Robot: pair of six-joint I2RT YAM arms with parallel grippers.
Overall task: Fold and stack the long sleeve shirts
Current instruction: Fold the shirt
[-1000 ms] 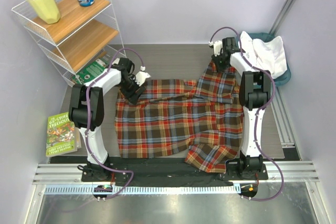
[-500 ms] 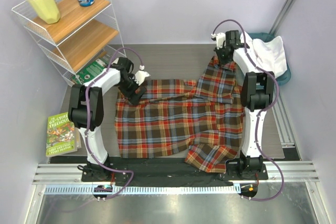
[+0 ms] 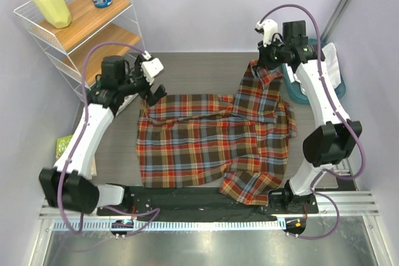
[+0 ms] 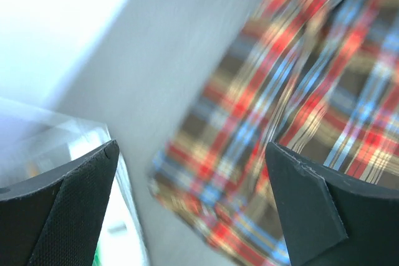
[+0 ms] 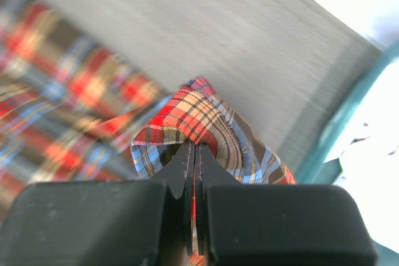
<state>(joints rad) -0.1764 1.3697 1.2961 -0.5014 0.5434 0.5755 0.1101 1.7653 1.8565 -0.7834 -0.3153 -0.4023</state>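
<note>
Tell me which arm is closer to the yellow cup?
Left. The left arm reaches beside the shelf holding the cup; the right arm is far across, its jaws pinching the plaid shirt.

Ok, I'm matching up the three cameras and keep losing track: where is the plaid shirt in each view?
Top view: plaid shirt spread across the middle of the table.
Left wrist: shirt fills the right half, blurred.
Right wrist: shirt at left and centre, one fold pinched in the right tool.
Shared landmark: the bare grey table beside the shirt.
</note>
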